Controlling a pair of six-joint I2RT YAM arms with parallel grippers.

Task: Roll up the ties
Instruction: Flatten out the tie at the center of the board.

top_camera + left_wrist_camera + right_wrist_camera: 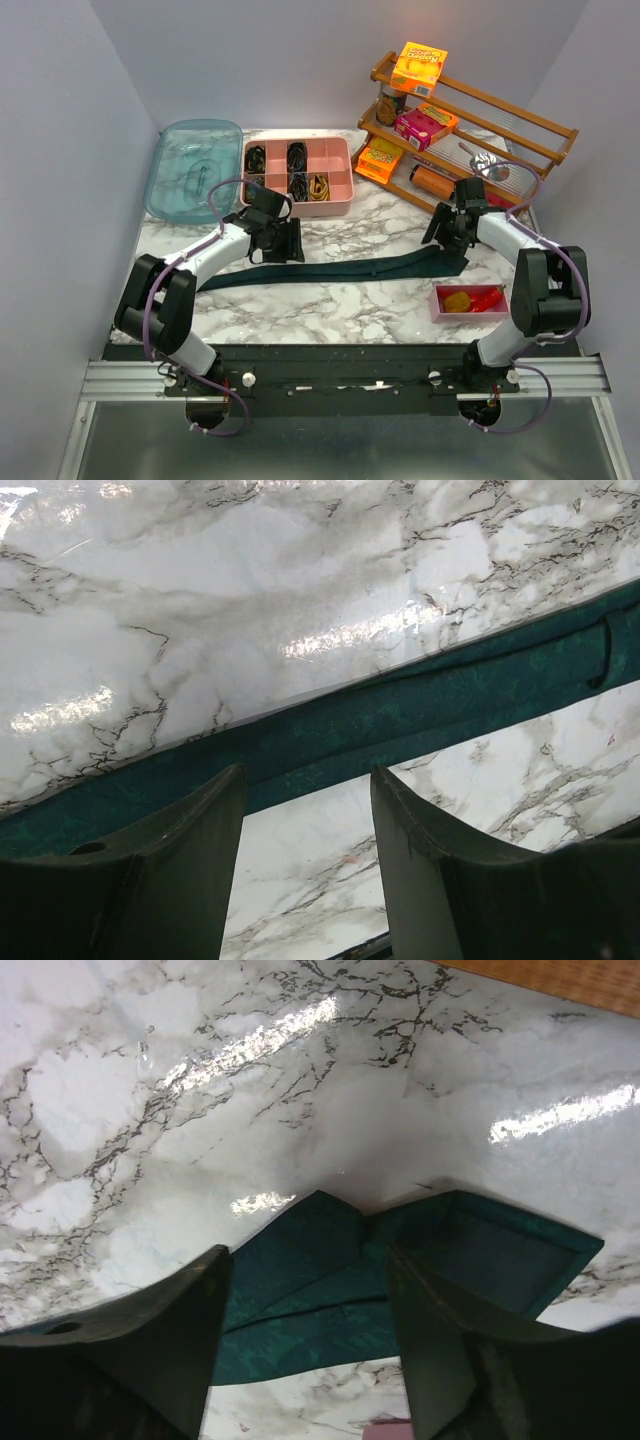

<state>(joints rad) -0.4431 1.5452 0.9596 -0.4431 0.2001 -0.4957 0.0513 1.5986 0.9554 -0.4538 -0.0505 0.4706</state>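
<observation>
A long dark teal tie lies flat across the marble table, narrow end at the left, wide end at the right. My left gripper is open just above its narrow part; in the left wrist view the tie runs across just past my fingertips. My right gripper is open over the wide end; in the right wrist view the tie's folded-over wide end lies between my fingers. Rolled dark and mustard coils sit in the pink divided tray.
A clear teal lid lies at the back left. A wooden rack with boxes and jars stands at the back right. A small pink tray with red and yellow items sits near the right arm.
</observation>
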